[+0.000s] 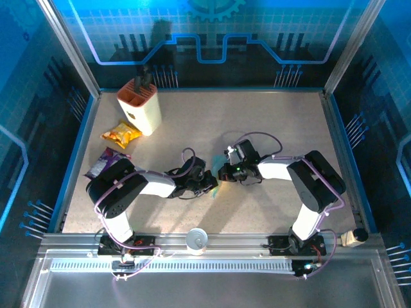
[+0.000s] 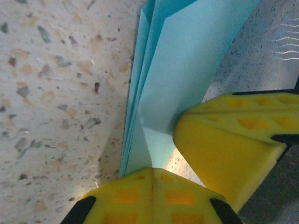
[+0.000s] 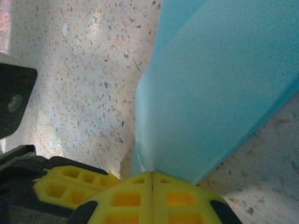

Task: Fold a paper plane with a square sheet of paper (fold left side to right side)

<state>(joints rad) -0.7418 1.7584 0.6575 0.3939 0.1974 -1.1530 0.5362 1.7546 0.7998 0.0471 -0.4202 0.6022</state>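
The light-blue sheet of paper (image 2: 187,70) is folded into a narrow, several-layered shape like a paper plane, with a crease running down it. It is held on edge just above the speckled table at the centre (image 1: 219,159). My left gripper (image 2: 152,173) is shut on its near end. My right gripper (image 3: 152,176) is shut on the same paper (image 3: 219,93) from the opposite side. The two grippers meet mid-table, the left gripper (image 1: 209,184) just below and left of the right gripper (image 1: 226,171). The right gripper's yellow fingers (image 2: 229,140) press against the paper beside my left ones.
A cream knife block (image 1: 140,106) stands at the back left, with a yellow snack packet (image 1: 121,134) and a purple snack packet (image 1: 106,160) in front of it. A white cup (image 1: 197,240) sits on the front rail between the arm bases.
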